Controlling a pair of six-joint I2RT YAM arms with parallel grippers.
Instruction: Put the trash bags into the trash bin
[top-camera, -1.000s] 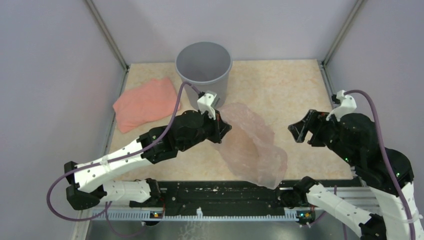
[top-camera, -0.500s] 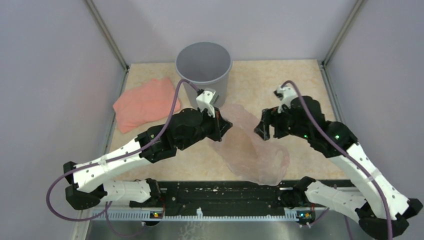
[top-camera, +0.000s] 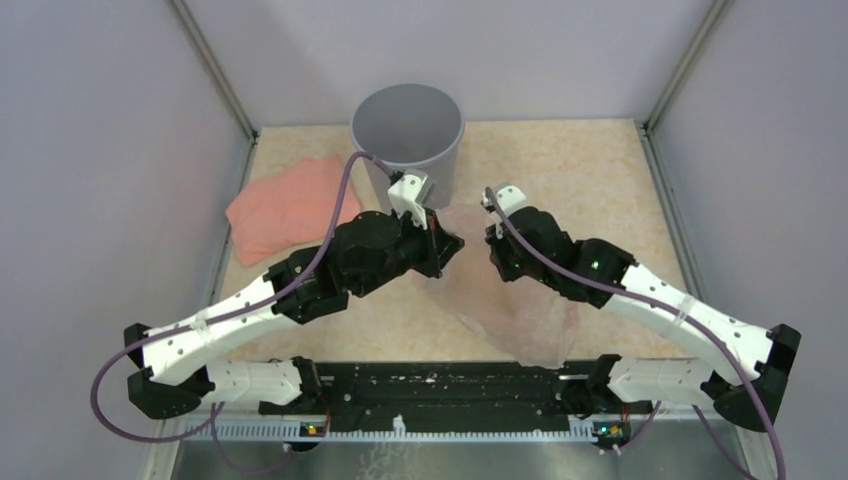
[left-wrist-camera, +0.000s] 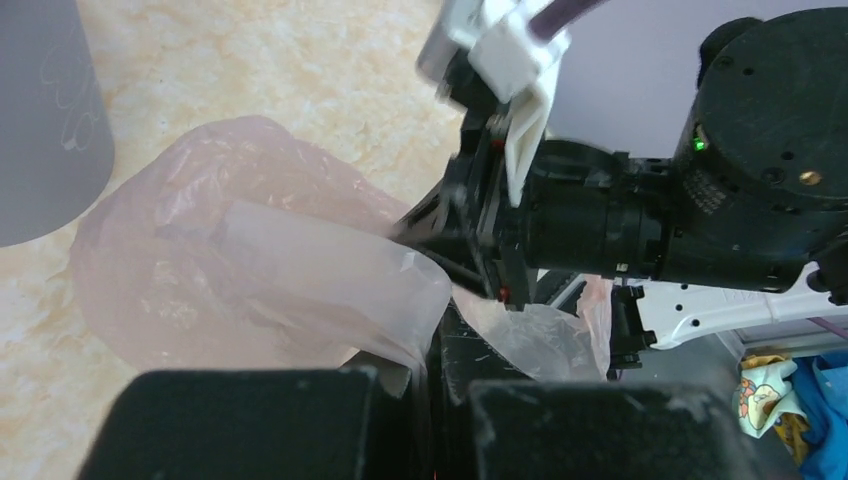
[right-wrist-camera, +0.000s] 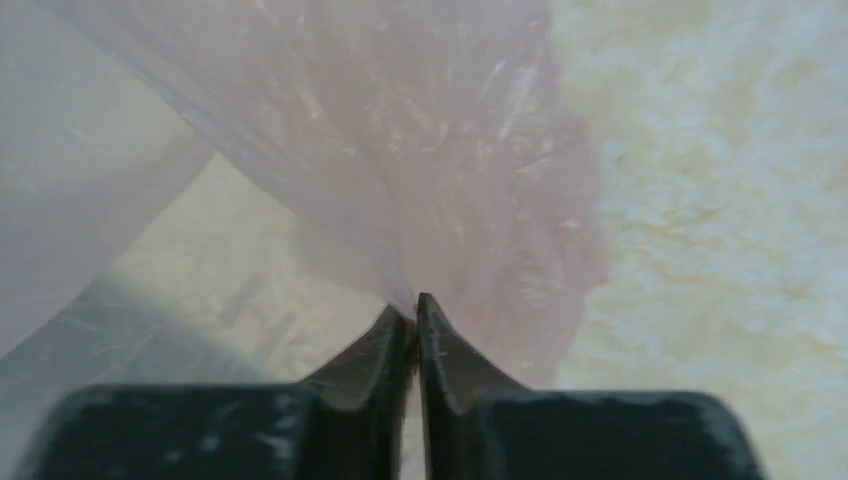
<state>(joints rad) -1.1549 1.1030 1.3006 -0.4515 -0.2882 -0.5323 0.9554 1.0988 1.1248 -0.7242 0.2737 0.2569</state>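
Observation:
The trash bag (top-camera: 532, 322), thin pale-pink film, hangs above the table between both arms, its lower end sagging toward the near edge. My left gripper (top-camera: 452, 246) is shut on one edge of the film; the left wrist view shows the bag (left-wrist-camera: 262, 272) pinched between the closed jaws (left-wrist-camera: 441, 372). My right gripper (top-camera: 497, 256) faces it closely and is shut on another fold; in the right wrist view its fingertips (right-wrist-camera: 414, 306) meet on the film (right-wrist-camera: 455, 150). The round grey trash bin (top-camera: 407, 126) stands upright just behind the left gripper, showing nothing inside.
A folded salmon-pink towel (top-camera: 290, 206) lies at the table's left side, beside the bin. Grey walls with metal corner posts (top-camera: 215, 70) enclose the table on three sides. The black rail (top-camera: 440, 385) holding the arm bases runs along the near edge.
The right arm has swung in from the right side to the bag, and its jaws have closed on the film. The left gripper has held its grip, barely moving.

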